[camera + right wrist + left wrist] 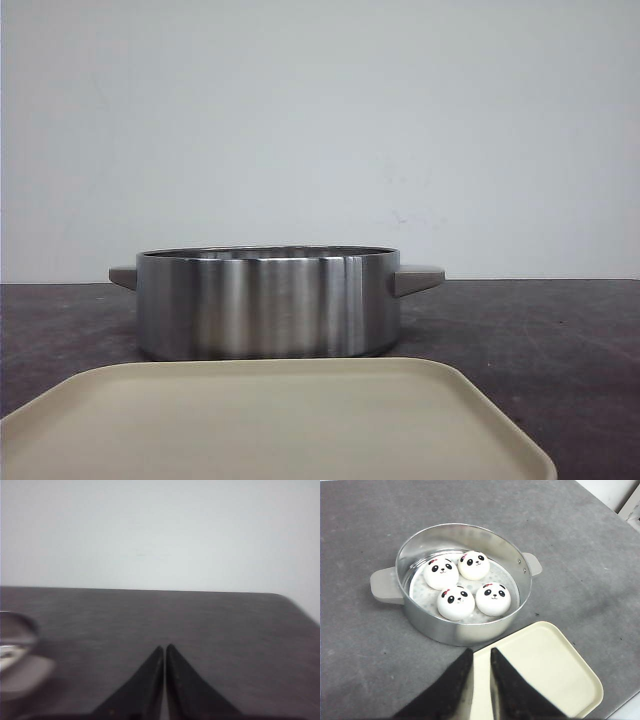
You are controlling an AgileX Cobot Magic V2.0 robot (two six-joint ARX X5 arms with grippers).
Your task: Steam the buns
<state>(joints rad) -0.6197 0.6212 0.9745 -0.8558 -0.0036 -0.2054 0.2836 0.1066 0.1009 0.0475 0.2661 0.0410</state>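
Several white panda-faced buns (455,602) sit close together on the perforated plate inside a round steel pot (470,635). In the front view the pot (265,305) shows side-on and the buns are hidden by its wall. My left gripper (480,652) hangs above the near side of the pot, over the edge of a cream tray (545,670). Its jaws are a little apart and hold nothing. My right gripper (164,647) is shut and empty, low over the dark table to the right of the pot, whose blurred handle (20,672) shows at the edge.
The cream tray (270,420) lies empty just in front of the pot, near the table's front edge. The pot has two grey side handles (385,585). A pale wall stands behind the dark grey table (540,330).
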